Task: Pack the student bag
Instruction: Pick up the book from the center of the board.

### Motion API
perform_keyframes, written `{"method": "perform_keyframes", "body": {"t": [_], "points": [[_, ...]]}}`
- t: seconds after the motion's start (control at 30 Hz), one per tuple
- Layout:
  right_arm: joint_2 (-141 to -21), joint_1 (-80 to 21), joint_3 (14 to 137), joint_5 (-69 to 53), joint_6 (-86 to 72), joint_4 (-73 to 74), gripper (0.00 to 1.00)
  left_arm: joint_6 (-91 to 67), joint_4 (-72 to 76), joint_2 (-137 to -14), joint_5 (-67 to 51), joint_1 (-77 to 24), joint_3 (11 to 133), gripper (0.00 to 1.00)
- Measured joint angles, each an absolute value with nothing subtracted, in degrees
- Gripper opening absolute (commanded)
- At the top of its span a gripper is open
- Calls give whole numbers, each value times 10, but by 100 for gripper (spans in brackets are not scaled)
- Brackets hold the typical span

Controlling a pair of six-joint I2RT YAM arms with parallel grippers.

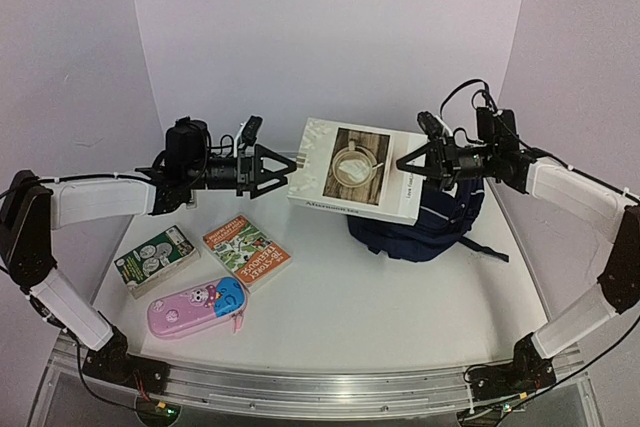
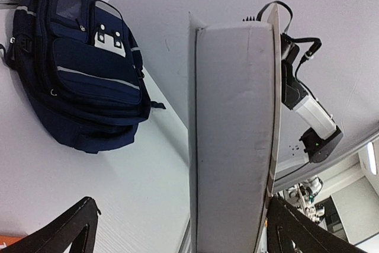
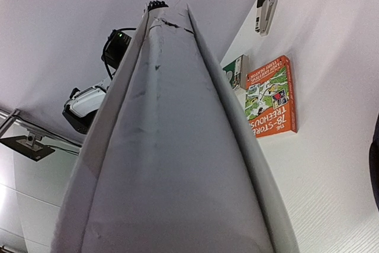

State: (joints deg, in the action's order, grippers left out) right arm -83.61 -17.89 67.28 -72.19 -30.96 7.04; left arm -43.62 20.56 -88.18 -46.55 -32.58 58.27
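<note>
One pair of fingers carries the load: the right fingers (image 1: 408, 159) clamp the right edge of the big white book (image 1: 355, 172), which hangs flat in the air. The left fingers (image 1: 283, 161) stand spread wide at its left edge, gripping nothing.

The likely trouble is the book. It is large and pinched at one edge only, so its free end may droop or slide out and drop. The spread left fingers sit just beside that end and could knock it.

The student bag (image 1: 440, 222) lies on the tabletop (image 1: 400, 307) at the right, partly under the book. No open mouth shows, so the book may meet closed fabric.

Counted:
- three books: the white one, a green one (image 1: 155, 259) and an orange one (image 1: 247, 250), both near left
- one pink-and-blue pencil case (image 1: 196, 305)
- one stapler (image 3: 265, 11)
- one bag
</note>
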Motion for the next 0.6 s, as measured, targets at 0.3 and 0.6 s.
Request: {"method": "perform_keyframes", "body": {"t": [0.3, 0.6], "points": [[-830, -180, 642, -744, -307, 73, 28, -434, 207, -881, -555, -327, 575, 100], [-830, -194, 641, -758, -302, 73, 28, -489, 295, -913, -603, -336, 575, 92]]}}
